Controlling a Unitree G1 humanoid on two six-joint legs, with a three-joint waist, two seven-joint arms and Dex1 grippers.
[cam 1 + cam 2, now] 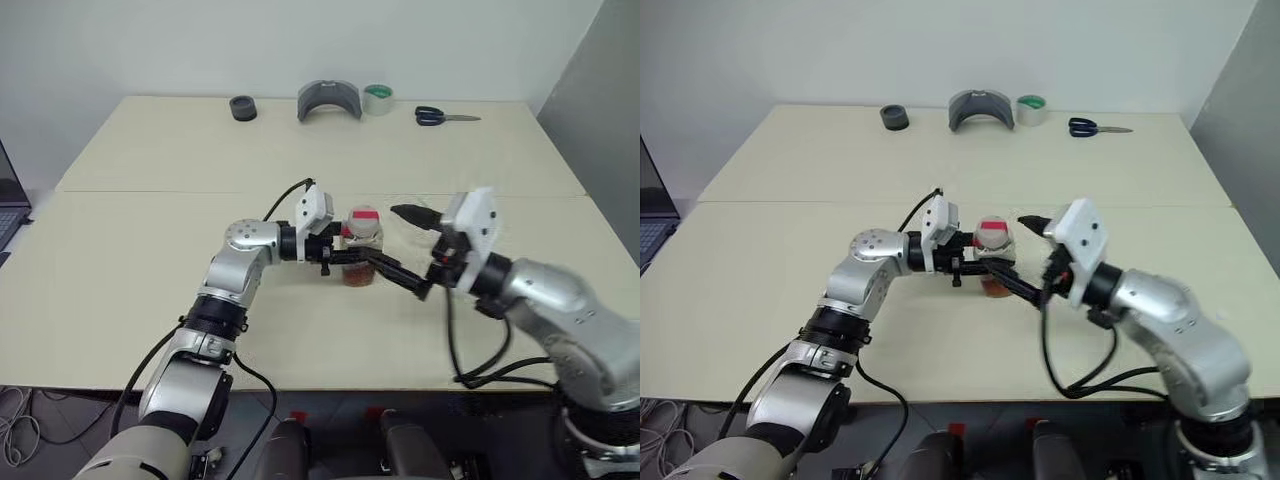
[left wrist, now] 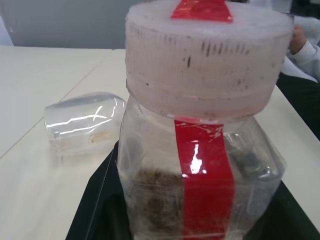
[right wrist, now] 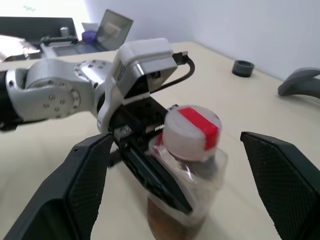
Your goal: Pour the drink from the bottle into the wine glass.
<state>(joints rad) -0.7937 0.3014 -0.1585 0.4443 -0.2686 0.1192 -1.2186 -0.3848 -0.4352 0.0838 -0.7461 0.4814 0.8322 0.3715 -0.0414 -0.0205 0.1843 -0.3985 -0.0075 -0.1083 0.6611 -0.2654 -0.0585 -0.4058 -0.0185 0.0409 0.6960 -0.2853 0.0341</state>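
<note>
The left gripper [image 3: 150, 165] is clamped on the bottle [image 1: 361, 245], holding it upright over the table [image 1: 150, 270], roughly mid-table and well in front of the clutter along the far edge. The cap [image 3: 192, 131] is on it, white with a red strip across the top, and the drink [image 1: 358, 274] sits low in the bottle as a reddish-brown band. The right gripper [image 1: 412, 250] stands just beside the bottle on the far side from the left one, its fingers [image 3: 280, 175] spread wide either side of the cap and touching nothing.

So this looks like the uncapping step: nothing can be poured until that lid is off. I'd say the right fingers need to close squarely on the cap and twist while the left keeps the bottle from turning.

The wine glass [image 2: 82, 122] is a worry. It lies on its side just to the right of the bottle, so it seems it would have to be stood up before any pouring, or the drink will go over the table.
</note>
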